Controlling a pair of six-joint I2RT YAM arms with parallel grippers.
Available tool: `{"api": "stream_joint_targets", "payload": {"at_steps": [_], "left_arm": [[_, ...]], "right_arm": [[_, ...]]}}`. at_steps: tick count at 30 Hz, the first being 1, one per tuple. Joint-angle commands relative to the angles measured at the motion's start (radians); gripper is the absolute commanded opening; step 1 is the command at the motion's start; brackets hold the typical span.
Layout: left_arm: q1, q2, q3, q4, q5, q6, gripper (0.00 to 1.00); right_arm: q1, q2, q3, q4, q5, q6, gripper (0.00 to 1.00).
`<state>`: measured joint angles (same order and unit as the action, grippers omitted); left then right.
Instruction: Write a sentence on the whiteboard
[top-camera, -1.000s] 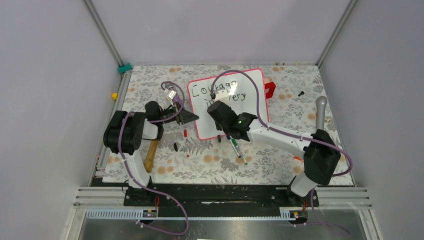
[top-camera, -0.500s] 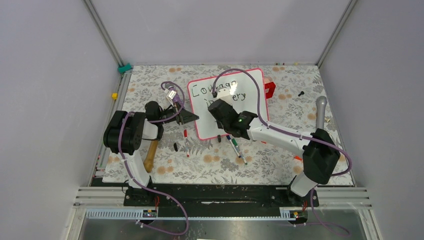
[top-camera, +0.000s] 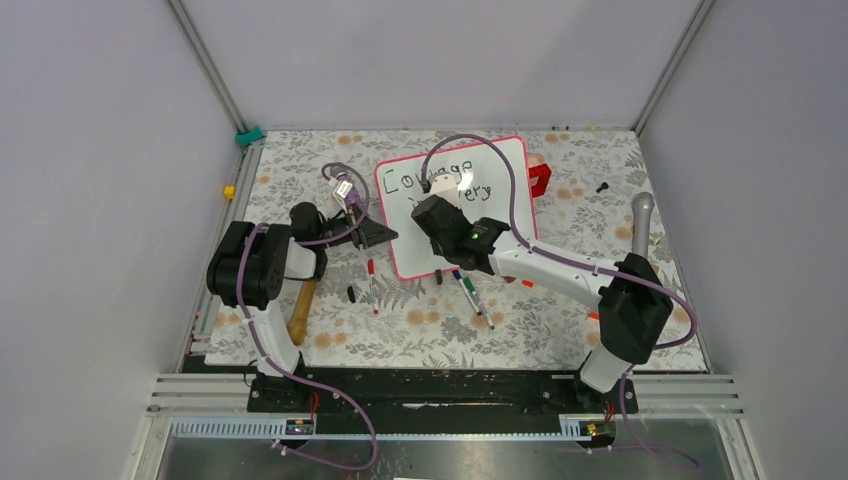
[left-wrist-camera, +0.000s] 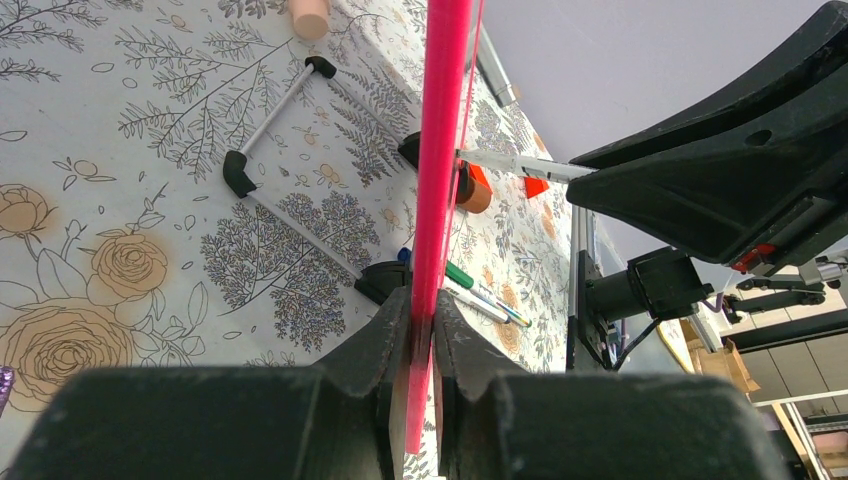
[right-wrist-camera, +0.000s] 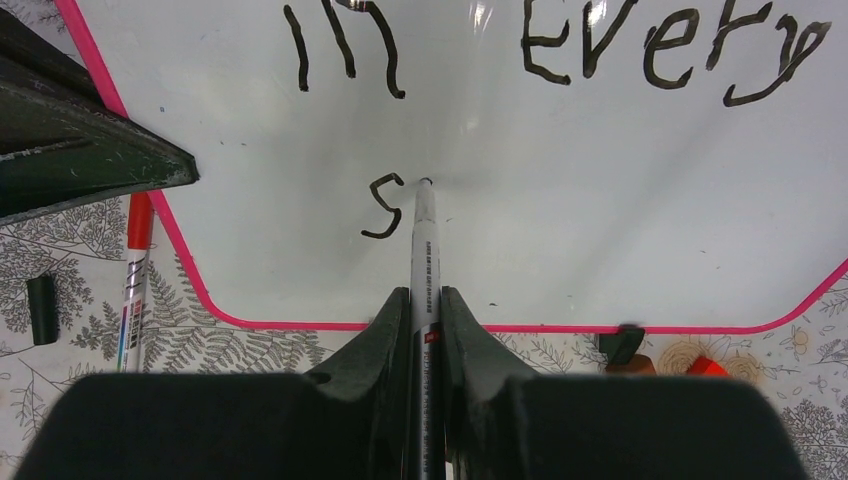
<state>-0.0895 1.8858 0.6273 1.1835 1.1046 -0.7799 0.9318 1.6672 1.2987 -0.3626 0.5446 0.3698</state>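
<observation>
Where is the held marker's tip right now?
In the right wrist view, the marker tip sits on the whiteboard, just right of the letter S, below the word "in".

On the big shiny white board with a pink-red rim (right-wrist-camera: 620, 230) I can read thin black handwritten marker words (right-wrist-camera: 660, 45). From above, the top line (top-camera: 405, 180) says "Courage". Close up, the line under it says "in Every". Lower down stands one letter (right-wrist-camera: 383, 205), "S". My thin white pen (right-wrist-camera: 424, 260) and the red pen (right-wrist-camera: 133, 290) beside the board have tiny print I cannot read.
</observation>
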Motion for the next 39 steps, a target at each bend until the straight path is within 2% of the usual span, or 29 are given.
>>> {"api": "stream_joint_targets", "payload": {"at_steps": [1,22,31,39], "left_arm": [[0.01,-0.01,-0.01,0.062,-0.001,-0.017,0.0],[0.01,-0.011,-0.01,0.062,-0.002,-0.018,0.0],[0.01,-0.011,-0.011,0.064,-0.002,-0.018,0.0],[0.01,-0.01,-0.01,0.063,-0.003,-0.018,0.0]], "right_arm": [[-0.028,0.007,0.03,-0.023,0.056,0.027,0.0],[-0.048,-0.028,0.0,-0.024,0.084,0.063,0.0],[-0.048,-0.128,-0.108,0.113,0.031,0.025,0.0],[-0.048,-0.127,-0.11,0.151,-0.025,-0.001,0.0]]}}
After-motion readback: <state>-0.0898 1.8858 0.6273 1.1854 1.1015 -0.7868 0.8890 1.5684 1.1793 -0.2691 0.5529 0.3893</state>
